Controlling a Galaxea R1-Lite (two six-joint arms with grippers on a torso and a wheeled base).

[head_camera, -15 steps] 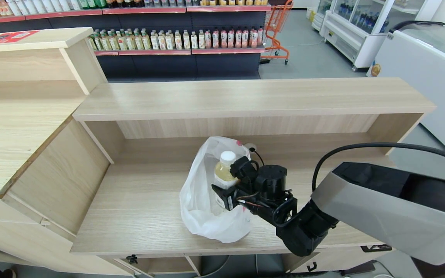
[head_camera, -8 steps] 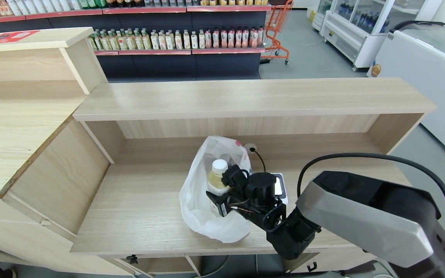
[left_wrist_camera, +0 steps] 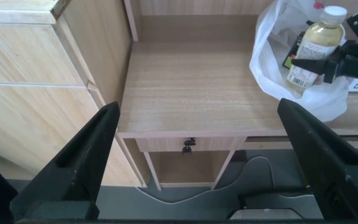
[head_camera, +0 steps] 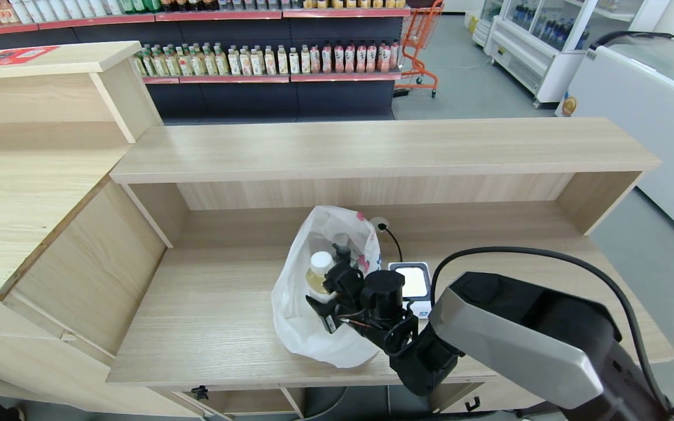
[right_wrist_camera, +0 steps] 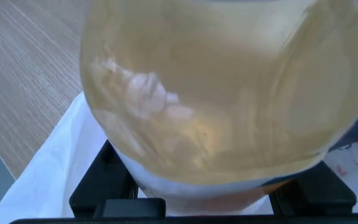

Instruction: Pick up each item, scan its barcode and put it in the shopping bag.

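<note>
My right gripper (head_camera: 330,290) is shut on a bottle of pale yellow drink (head_camera: 318,273) with a white cap. It holds the bottle upright in the mouth of the white shopping bag (head_camera: 302,327) on the lower counter. Seen from the left wrist, the bottle (left_wrist_camera: 309,46) stands partly inside the bag (left_wrist_camera: 271,59). Up close in the right wrist view, the bottle (right_wrist_camera: 229,93) sits between the dark fingers (right_wrist_camera: 104,193), with the bag (right_wrist_camera: 42,174) beneath. My left gripper (left_wrist_camera: 199,109) hangs open and empty before the counter's front edge, left of the bag.
A small white barcode scanner (head_camera: 413,282) with a black cable lies just right of the bag. A raised wooden shelf (head_camera: 372,146) spans the back of the counter, and a side panel (head_camera: 91,269) closes its left end. The counter top (head_camera: 208,310) left of the bag is bare wood.
My right gripper has carried the bottle leftward and down into the bag's mouth. The scanner, hidden behind the arm before, now shows.
</note>
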